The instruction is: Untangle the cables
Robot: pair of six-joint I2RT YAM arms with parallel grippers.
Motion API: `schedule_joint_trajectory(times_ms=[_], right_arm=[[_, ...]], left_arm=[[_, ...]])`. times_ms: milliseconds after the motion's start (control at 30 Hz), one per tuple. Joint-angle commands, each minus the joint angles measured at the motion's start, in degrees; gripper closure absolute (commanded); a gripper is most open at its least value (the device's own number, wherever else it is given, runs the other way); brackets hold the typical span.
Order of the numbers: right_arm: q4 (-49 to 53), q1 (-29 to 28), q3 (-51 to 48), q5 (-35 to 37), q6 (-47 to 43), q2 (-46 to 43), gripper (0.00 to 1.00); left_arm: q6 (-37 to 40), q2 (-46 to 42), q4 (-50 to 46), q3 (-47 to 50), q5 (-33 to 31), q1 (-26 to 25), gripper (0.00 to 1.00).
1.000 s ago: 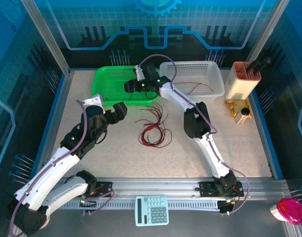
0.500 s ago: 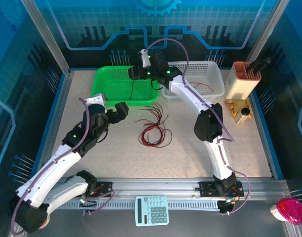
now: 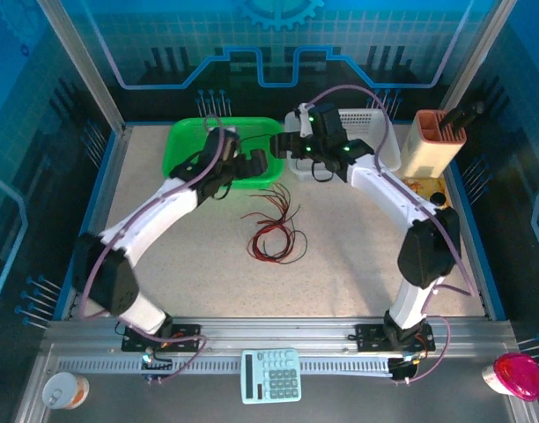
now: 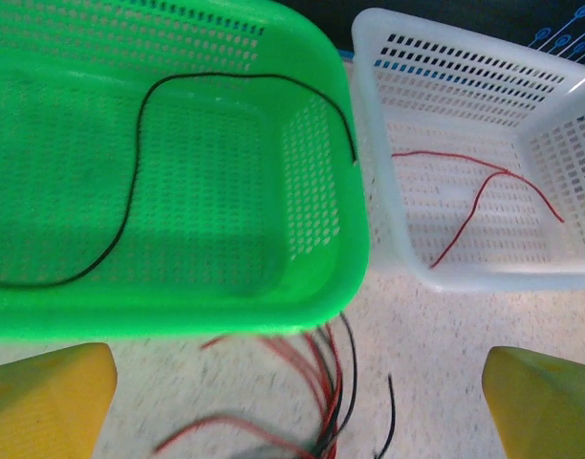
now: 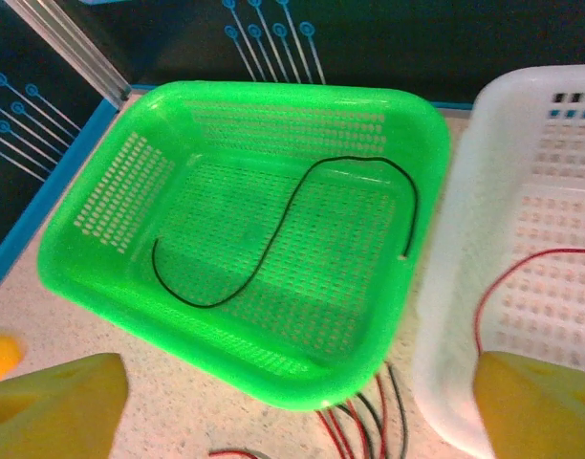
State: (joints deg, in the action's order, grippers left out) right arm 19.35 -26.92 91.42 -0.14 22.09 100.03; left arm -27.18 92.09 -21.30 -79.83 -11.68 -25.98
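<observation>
Left gripper and right gripper gaped open, empty; one black cable and some red cables sat basketed, a tangle left unsorted.

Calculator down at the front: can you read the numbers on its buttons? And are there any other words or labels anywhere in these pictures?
No text can be read in any of the pictures.
calculator: the marks on its keys are too small and blurred to read.
can: no legible label.
yellow packet: any print is too blurred to read.
</observation>
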Motion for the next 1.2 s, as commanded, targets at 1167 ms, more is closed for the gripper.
schedule_joint_trajectory(times_ms=[1167], right_arm=[[-2.2, 9.6, -27.9, -6.5, 8.7, -28.7, 0.00]], left_arm=[[5.4, 44.1, -12.2, -44.1, 1.0, 4.0, 0.01]])
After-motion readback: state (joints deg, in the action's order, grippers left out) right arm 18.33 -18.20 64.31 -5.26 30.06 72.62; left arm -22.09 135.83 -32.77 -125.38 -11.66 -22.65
